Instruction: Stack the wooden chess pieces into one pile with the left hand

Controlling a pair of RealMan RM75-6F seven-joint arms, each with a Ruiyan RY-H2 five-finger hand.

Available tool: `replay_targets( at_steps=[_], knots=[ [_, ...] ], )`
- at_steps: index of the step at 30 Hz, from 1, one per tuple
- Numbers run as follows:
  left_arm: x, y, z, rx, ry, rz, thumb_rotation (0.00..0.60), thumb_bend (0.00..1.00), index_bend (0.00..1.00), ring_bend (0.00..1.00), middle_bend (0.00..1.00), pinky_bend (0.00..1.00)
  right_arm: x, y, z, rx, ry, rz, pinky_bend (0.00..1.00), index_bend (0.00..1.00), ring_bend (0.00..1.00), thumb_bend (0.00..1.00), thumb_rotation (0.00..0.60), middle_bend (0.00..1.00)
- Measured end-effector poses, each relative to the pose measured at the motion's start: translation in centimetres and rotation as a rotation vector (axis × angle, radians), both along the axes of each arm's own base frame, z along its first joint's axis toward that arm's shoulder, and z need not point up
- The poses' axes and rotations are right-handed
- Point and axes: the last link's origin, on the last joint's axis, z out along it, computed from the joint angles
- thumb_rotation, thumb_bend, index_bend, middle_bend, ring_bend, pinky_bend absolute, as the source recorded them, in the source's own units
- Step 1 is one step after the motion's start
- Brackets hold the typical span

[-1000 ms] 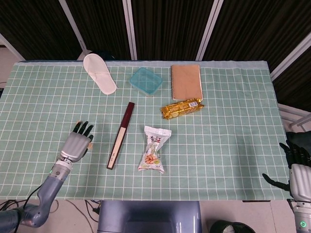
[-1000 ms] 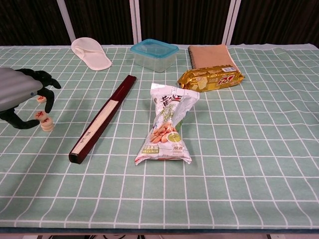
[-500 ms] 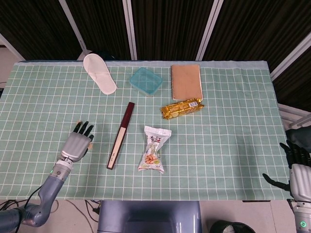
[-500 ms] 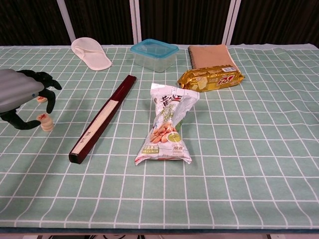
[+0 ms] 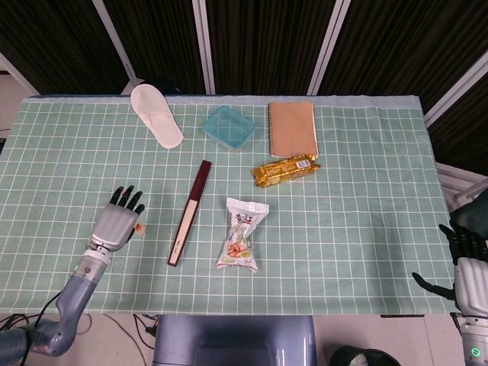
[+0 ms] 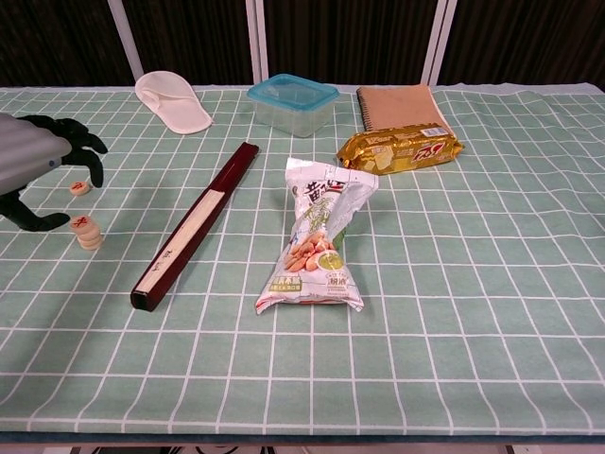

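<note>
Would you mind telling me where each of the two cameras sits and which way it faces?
Head view: high above the near edge, looking steeply down on the whole table; shows the left hand with its forearm and the right hand off the table's right corner.
Chest view: low at the near edge, looking across toward the dark curtains; only the left hand shows.
Shared: left hand, chess pieces, folded fan, snack bag, slipper, blue-lidded box, notebook, gold packet.

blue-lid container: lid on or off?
On. The container near the table's far edge has its blue lid seated flat across the clear base in the chest view; the head view shows the lid covering it too.
</note>
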Motion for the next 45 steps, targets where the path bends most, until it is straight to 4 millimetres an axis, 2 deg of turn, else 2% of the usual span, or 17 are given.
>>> replay_targets(
  at_steps=[5,10,20,35,45],
  knots=[
    [-1.2,1.3,1.1,0.034,-0.009,0.049,0.600,0.31,0.33,0.00,0.11,0.09,0.0,0.0,0.0,-0.002,-0.002,-0.001,0.00,0.11,0.06,0.20,0.600,0.07],
    [-2.7,3.6,2.0,0.058,-0.007,0.118,0.600,0.28,0.33,0.00,0.10,0.08,0.0,0.1,0.0,-0.001,-0.002,-0.003,0.00,0.11,0.06,0.20,0.600,0.07],
    [-4.7,7.0,2.5,0.079,-0.021,0.231,0.600,0.28,0.35,0.00,0.11,0.09,0.0,0.1,-0.1,-0.003,-0.002,-0.006,0.00,0.11,0.06,0.20,0.600,0.07],
    [-4.3,9.0,-0.2,0.065,-0.018,0.247,0.600,0.28,0.39,0.00,0.12,0.09,0.0,0.0,-0.2,-0.002,-0.011,-0.018,0.00,0.11,0.06,0.20,0.600,0.07],
    [-4.1,9.6,-1.4,0.069,0.017,0.253,0.600,0.29,0.40,0.00,0.12,0.09,-0.2,0.0,-0.1,-0.005,-0.016,-0.027,0.00,0.11,0.06,0.20,0.600,0.07]
  ],
)
